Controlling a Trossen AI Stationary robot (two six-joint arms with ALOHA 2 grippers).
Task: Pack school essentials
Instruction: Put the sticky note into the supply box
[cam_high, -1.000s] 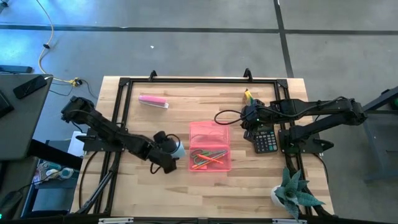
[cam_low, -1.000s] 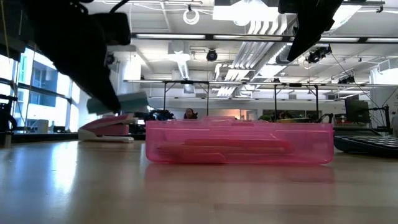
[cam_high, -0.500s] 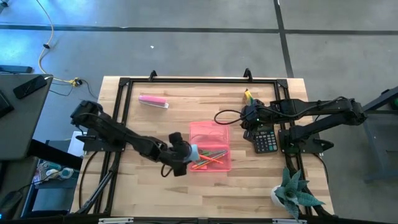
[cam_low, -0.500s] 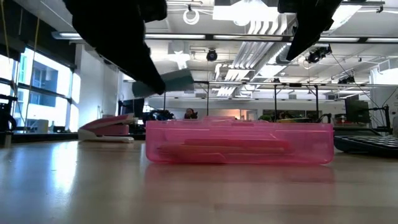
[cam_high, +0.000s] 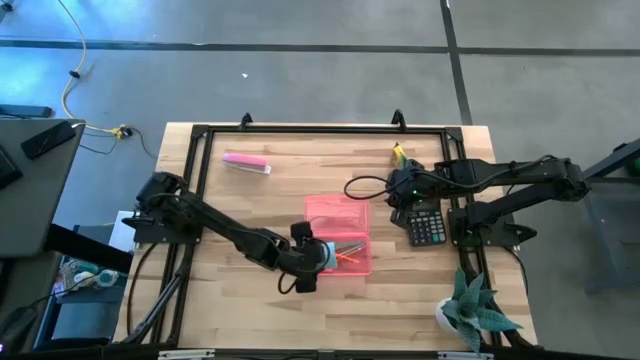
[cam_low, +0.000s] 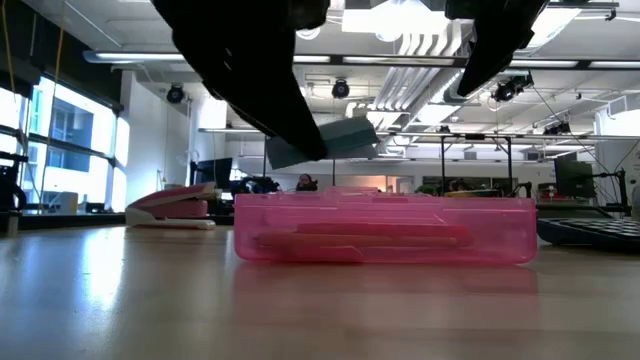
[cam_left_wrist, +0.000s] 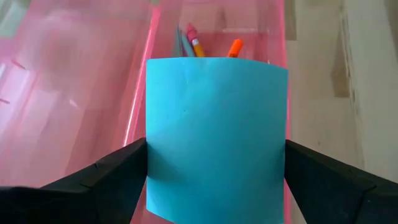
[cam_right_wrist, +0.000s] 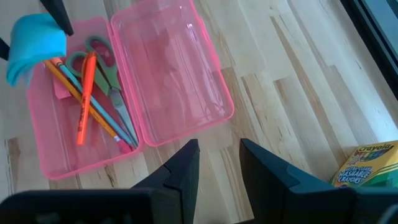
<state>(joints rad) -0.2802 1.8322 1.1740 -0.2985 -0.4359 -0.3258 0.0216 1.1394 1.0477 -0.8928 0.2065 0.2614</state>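
High view, wooden table (cam_high: 230, 215), grey floor (cam_high: 300, 60), potted plant (cam_high: 475, 310)

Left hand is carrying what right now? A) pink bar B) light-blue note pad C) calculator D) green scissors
B: the left hand grips the light-blue note pad between its fingers, just above the open pink case that already has the scissors inside.

We see the yellow-green cardboard crayon box (cam_right_wrist: 367, 163) cut off by the right wrist view's edge; the light-blue square note pad (cam_left_wrist: 214, 134) hides most of the pink plastic case's (cam_left_wrist: 74, 93) contents
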